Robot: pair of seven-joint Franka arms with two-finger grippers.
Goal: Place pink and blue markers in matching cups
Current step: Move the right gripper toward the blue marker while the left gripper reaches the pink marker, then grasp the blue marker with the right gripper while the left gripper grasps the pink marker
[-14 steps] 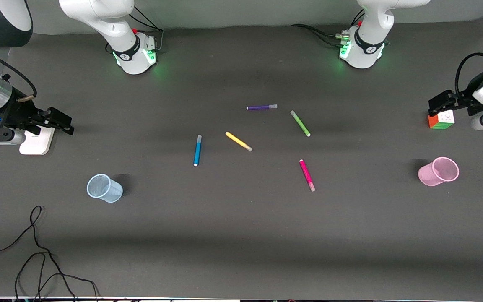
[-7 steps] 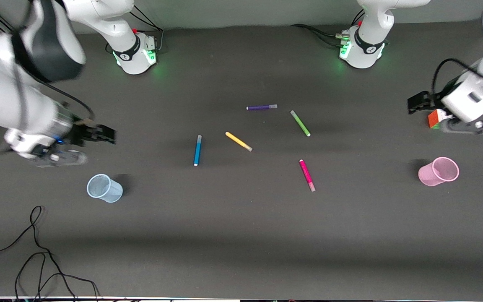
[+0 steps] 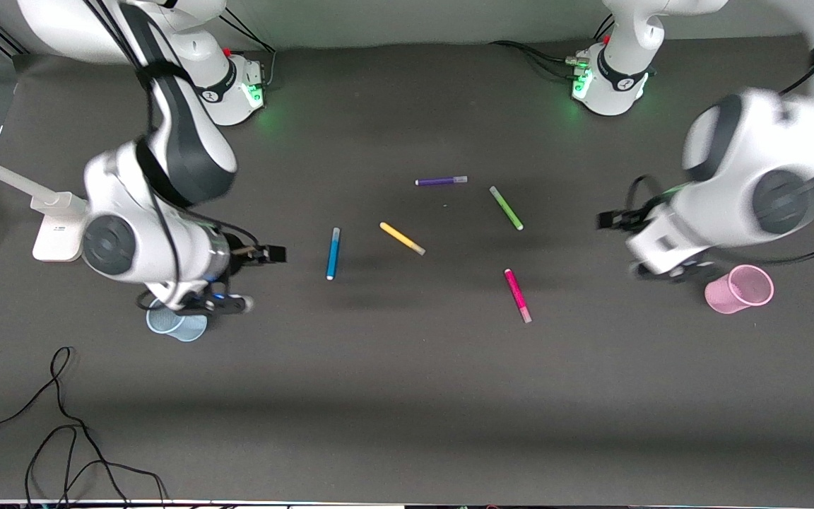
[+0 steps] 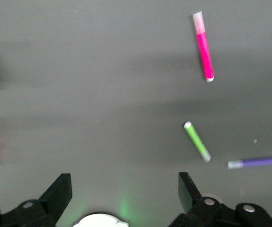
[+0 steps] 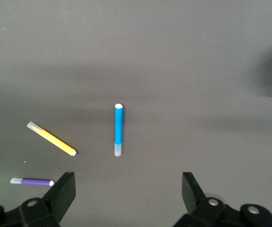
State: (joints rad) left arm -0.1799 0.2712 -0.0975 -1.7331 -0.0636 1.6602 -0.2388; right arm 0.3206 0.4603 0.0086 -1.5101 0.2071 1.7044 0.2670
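- The right gripper [image 3: 269, 253] is over bare table [image 3: 407, 396] between the blue cup [image 3: 175, 326] and the blue marker [image 3: 333, 253]. Its fingers [image 5: 60, 196] are spread wide and hold nothing.
- The left gripper [image 3: 608, 220] is over the table between the pink cup [image 3: 739, 288] and the green marker [image 3: 506, 207]. Its fingers [image 4: 57, 196] are also spread wide and empty.
- The blue marker lies flat beside the yellow marker [image 3: 401, 238]. The pink marker [image 3: 517, 295] lies flat, nearer the front camera than the green marker. Neither is in a cup.
- The blue cup is partly hidden under the right arm; the pink cup stands at the left arm's end of the table.
- Risk: a low wrist could knock either cup over, since each arm passes close above one.
- Risk: the slim markers may roll if a finger touches down off-centre.
- Risk: the yellow, green and purple marker [image 3: 441, 181] lie close by; poor alignment could pick the wrong one.
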